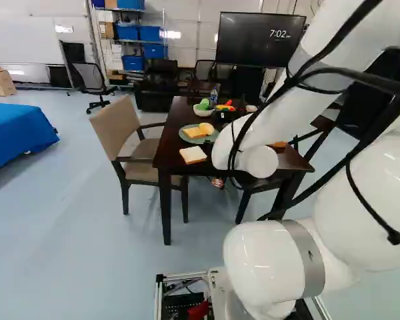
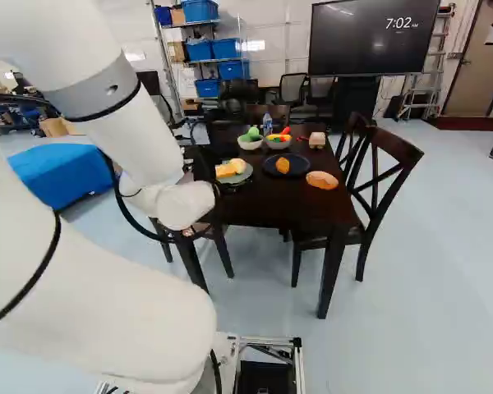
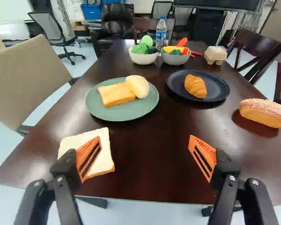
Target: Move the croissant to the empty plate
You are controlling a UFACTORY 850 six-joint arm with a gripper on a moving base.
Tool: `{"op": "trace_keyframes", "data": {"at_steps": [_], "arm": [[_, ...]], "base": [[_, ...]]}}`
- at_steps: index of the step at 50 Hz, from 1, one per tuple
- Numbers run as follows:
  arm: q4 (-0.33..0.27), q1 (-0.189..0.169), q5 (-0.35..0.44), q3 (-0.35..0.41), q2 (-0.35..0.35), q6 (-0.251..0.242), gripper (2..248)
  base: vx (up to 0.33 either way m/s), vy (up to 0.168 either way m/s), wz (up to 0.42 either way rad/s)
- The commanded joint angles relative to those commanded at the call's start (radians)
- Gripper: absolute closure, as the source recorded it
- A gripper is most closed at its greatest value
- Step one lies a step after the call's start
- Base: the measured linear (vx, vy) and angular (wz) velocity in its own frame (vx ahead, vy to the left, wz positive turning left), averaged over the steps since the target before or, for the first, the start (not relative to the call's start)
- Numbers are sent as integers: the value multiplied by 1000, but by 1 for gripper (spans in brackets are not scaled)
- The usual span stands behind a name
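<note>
Orange pads (image 3: 203,158) right up close, folks, and they stand wide apart: my pincer (image 3: 145,143) is open, gripping nothing. Beyond it, on the table (image 3: 150,164), there's the croissant (image 3: 195,87), resting on the dark plate (image 3: 218,89), set in from the near edge. And it has that plate all to itself!

So what's the score? No bare plate shows anywhere, and the croissant sits alone on the dark one, so I'd call the move done, or as good as done (unless somebody wants it on a plate I can't see). By my reading, all that's left is backing off cleanly.

Round the containers we go! The green plate (image 3: 124,112), towards the edge by the beige chair (image 3: 28,84), carries toast (image 3: 114,95) and a bun (image 3: 138,86), the two touching. Further from the near edge, two bowls side by side: one bowl (image 3: 143,59) of green pieces, the other bowl (image 3: 175,59) with yellow, red and green.

Off the plates, a bread slice (image 3: 74,141) lies near the corner where the near edge meets the chair's side, and a loaf (image 3: 264,112) rests by the opposite side edge.
</note>
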Motion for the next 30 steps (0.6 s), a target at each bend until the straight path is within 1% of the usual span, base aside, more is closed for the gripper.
{"op": "trace_keyframes", "data": {"at_steps": [15,30], "arm": [[-6,14,65,52,22,13,3],[-10,23,104,82,35,21,3]], "base": [[0,0,0],[0,0,0]]}}
